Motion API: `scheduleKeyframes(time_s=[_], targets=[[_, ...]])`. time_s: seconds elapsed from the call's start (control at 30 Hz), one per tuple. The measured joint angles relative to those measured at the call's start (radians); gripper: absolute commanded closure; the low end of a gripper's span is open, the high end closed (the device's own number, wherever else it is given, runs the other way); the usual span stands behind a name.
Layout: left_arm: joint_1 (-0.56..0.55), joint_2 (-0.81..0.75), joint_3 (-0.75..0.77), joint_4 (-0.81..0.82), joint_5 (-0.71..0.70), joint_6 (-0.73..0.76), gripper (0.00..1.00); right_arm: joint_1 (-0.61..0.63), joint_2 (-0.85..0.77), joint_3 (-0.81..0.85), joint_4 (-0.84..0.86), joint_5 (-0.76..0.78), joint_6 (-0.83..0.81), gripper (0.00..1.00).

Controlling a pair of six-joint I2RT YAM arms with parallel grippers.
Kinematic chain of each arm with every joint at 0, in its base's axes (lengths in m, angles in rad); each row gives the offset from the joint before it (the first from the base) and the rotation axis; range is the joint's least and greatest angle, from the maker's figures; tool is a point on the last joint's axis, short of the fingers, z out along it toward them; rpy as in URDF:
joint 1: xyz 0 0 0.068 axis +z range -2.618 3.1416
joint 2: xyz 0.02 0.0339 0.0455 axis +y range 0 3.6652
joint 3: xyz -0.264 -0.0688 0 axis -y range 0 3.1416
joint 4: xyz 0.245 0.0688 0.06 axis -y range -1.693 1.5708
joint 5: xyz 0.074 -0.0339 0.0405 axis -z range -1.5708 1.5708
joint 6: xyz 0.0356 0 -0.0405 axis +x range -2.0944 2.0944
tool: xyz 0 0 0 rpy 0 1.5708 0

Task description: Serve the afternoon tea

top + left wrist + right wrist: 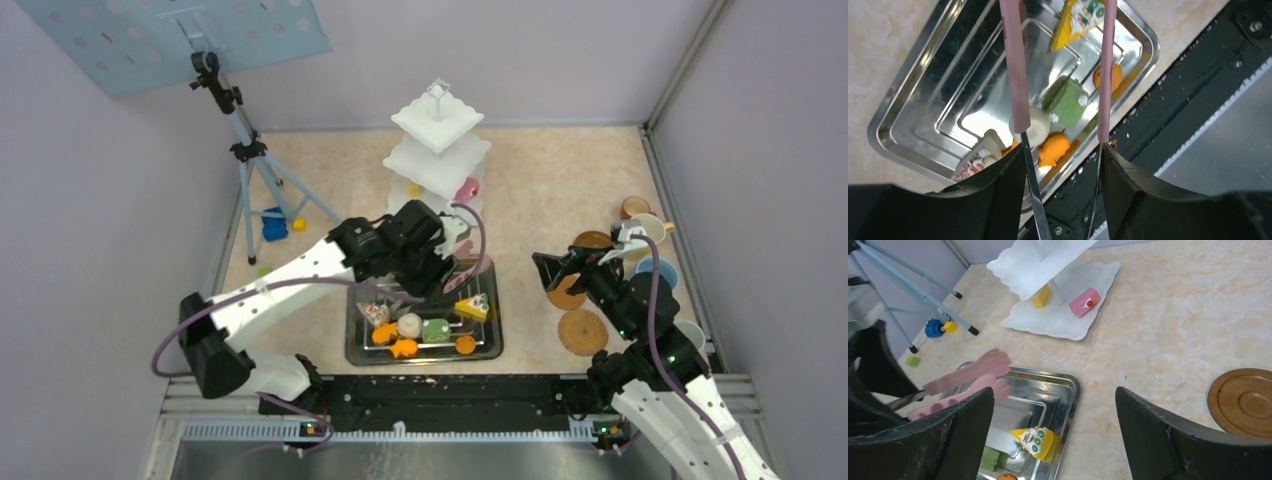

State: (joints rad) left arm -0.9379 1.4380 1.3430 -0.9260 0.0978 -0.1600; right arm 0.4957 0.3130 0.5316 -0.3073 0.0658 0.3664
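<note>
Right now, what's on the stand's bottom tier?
On the bottom tier: a pink pastry with a red dot, and a yellow pastry near the pole. The tier above covers the far side, so anything there is hidden.

Beige speckled table (560, 180), steel tray (353, 335) near front, white tiered stand (437, 160) behind, coasters (583, 331) and mugs (650, 228) at right

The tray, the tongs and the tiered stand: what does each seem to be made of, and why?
Tray: polished metal, likely steel; mirror reflections. Tongs: matte pink sleeves, perhaps silicone, over thin shiny metal arms. Tiered stand: smooth white, plastic or ceramic; cannot tell which.
</note>
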Motion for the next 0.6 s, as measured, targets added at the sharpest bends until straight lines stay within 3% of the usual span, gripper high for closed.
scheduleKeyframes(time_s=[0.17,0.6], targets=[[0.001,-0.137,-0.078,-0.066,0.022,0.014,0.40,0.000,0.000,0.000,0.000,0.004,-0.006,0.10],[0.001,0.021,-0.119,-0.097,0.076,0.085,0.37,0.000,-0.003,0.002,-0.002,0.014,-0.006,0.10]])
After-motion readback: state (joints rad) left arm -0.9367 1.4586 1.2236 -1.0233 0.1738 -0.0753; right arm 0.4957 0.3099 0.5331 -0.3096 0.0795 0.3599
